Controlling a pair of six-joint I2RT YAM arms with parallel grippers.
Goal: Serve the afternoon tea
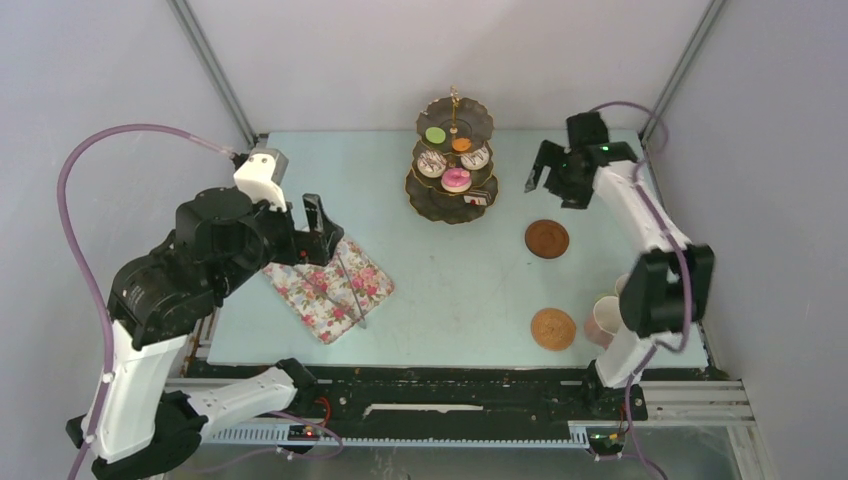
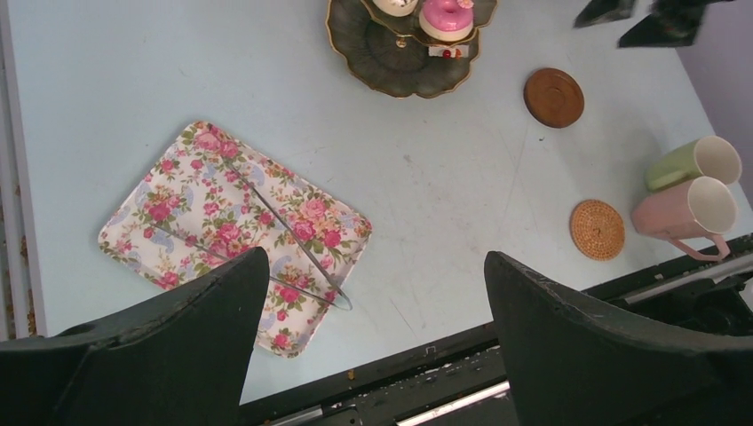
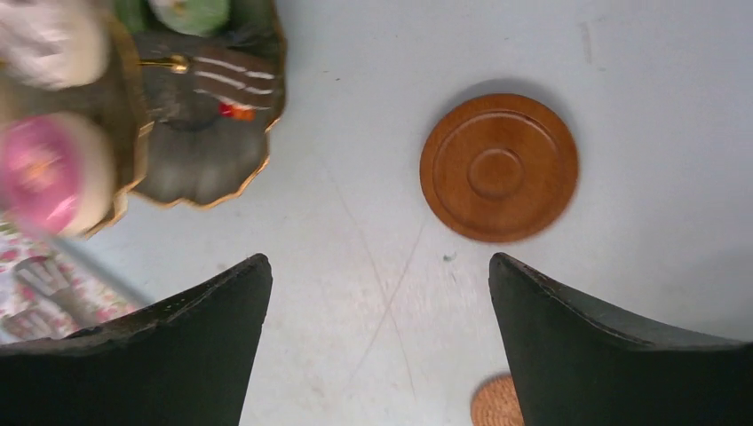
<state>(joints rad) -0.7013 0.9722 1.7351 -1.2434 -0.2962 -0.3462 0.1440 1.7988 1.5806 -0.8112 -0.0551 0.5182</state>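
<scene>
Cakes: all sit on the three-tier stand (image 1: 432, 203) at 12 o'clock on the table (image 1: 450, 290); I see none served out.
Top tier: a green cake (image 1: 435, 134) and an orange piece (image 1: 461, 144).
Middle tier: two white doughnuts (image 1: 431, 164), with the pink doughnut (image 1: 456, 180) at their 6 o'clock.
Bottom tier: one chocolate slice (image 1: 476, 199) near its 4 o'clock rim; a green cake sits behind it.
Cups: the pink cup (image 2: 684, 213) and pale green cup (image 2: 691, 163) lie side by side at the table's 4 o'clock edge. I see nothing inside them, and neither is on a coaster.
Coasters: the dark wooden coaster (image 1: 547, 238) is at 2 o'clock from the table's centre and the woven coaster (image 1: 553, 328) at 5 o'clock; both are bare.
Floral-print tray (image 1: 328, 285): at 8 o'clock, holding only the tongs (image 1: 350, 290), which lie across it.
Left claw (image 2: 373, 262): above the tray, jaws spread wide, holding nothing.
Right claw (image 3: 380, 266): above the table at 1 o'clock, between stand and dark coaster, jaws wide apart, empty.
Progress: I judge the task barely begun. Setting the cups on the coasters and lifting the cakes off the stand both appear to remain.
</scene>
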